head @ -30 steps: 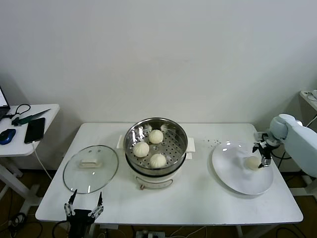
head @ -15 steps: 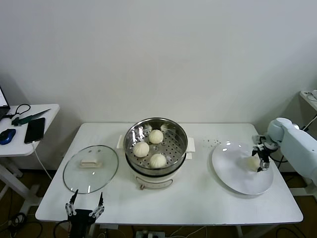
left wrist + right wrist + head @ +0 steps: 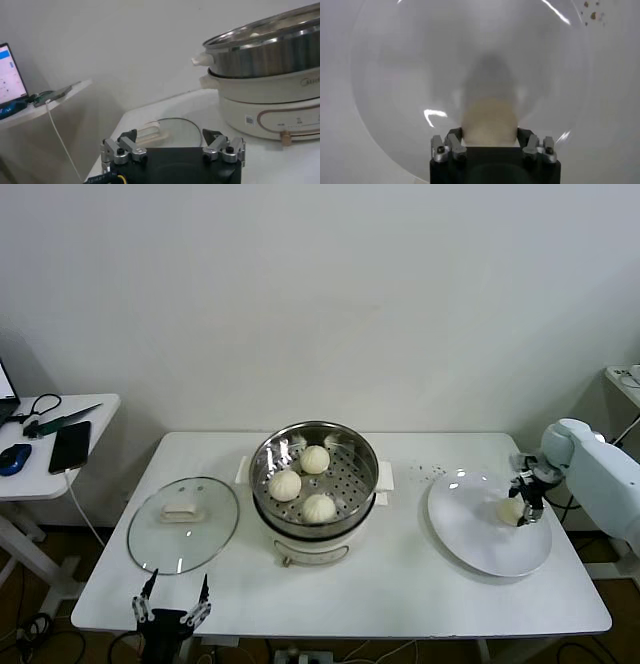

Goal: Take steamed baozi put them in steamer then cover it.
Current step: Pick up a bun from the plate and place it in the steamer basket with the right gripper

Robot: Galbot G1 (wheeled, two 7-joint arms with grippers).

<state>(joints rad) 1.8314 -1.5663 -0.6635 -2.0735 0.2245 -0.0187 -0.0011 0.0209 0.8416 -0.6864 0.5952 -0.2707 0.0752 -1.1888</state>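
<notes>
Right gripper (image 3: 526, 506) clasps the last baozi (image 3: 512, 510) on the plate (image 3: 470, 529), right of the steamer (image 3: 314, 474), to lift it; left gripper (image 3: 171, 614), spread, waits near the cover (image 3: 183, 524).

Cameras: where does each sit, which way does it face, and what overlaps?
Head: high, looking down at the table; left gripper at the near edge, right gripper over the plate.
Left wrist: low, facing the steamer and cover; both also in head.
Right wrist: above the plate, around the last baozi.

No legible text; steamer (image 3: 270, 95) base logo, labels too blurry.
</notes>
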